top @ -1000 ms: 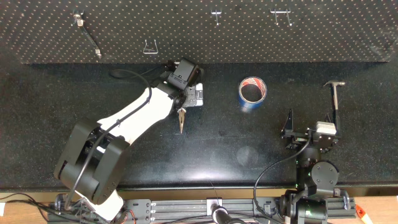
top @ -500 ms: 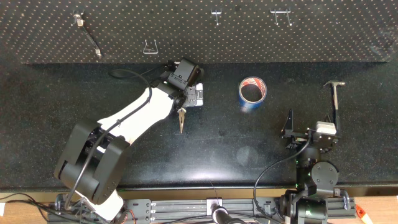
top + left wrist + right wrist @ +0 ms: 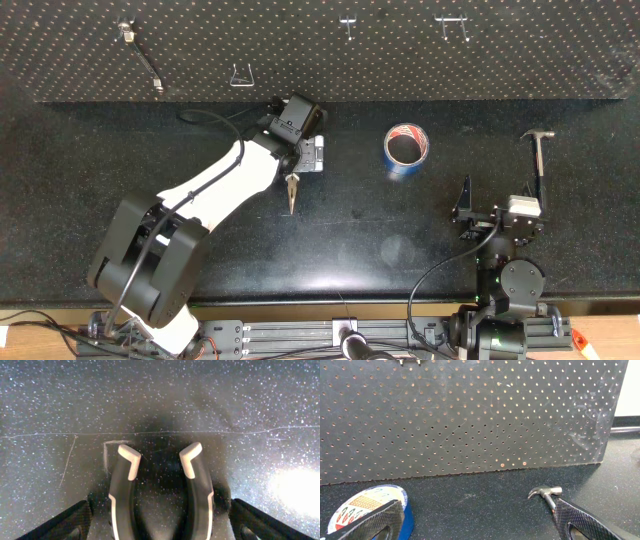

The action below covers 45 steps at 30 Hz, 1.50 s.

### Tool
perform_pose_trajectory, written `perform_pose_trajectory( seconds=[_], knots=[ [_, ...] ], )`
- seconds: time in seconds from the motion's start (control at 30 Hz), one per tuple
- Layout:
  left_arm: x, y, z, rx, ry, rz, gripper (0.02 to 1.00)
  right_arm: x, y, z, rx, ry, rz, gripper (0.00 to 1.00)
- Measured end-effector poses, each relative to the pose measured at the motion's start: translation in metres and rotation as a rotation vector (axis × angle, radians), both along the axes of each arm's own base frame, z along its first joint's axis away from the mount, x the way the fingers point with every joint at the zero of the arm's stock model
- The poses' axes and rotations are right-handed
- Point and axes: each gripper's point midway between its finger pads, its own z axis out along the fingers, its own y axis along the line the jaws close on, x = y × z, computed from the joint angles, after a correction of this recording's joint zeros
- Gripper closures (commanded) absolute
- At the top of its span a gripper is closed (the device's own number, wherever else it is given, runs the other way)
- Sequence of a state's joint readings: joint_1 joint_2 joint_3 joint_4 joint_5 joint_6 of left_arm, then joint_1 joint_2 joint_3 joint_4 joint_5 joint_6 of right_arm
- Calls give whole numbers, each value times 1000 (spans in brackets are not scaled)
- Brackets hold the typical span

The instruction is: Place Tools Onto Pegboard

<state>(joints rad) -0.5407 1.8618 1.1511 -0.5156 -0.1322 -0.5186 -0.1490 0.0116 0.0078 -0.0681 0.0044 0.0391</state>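
Having barely stirred over the last second, with only a tiny shift seen from above, hangs low and ready. Left pincer (image 3: 160, 505) wide open, right down near the black surface (image 3: 350, 240), one finger on each side of the pliers (image 3: 122, 490), not squeezing them yet. Pliers flat on the surface, handles tucked between the open fingers, nose pointing away from the pegboard (image 3: 400, 60). Looks lined up for a grab, so closing on the handles is probably the next thing to do. Not lifted yet, so a long way from hanging up. One long tool (image 3: 142, 58) already up on the pegboard at the left. Tape roll (image 3: 403, 170) and hammer (image 3: 539, 155) lying on the surface to the right, waiting their turn. Right pincer (image 3: 476, 505) open too, holding nothing, parked in the same spot near the hammer.
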Motion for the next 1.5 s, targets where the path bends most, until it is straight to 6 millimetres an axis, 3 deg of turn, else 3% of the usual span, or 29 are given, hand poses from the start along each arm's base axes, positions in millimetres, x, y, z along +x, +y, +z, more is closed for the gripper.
perform_pose_trajectory(
  seconds=[0.07,0.83,1.1,1.37,1.5],
  knots=[
    [0,0,0,-1,1,0,457,0,0,0,0,0,0,29],
    [0,0,0,-2,1,-1,476,0,0,0,0,0,0,29],
    [0,0,0,-2,1,-1,524,0,0,0,0,0,0,27],
    [0,0,0,-2,1,-1,621,0,0,0,0,0,0,29],
    [0,0,0,-1,1,-1,755,0,0,0,0,0,0,29]
  ],
)
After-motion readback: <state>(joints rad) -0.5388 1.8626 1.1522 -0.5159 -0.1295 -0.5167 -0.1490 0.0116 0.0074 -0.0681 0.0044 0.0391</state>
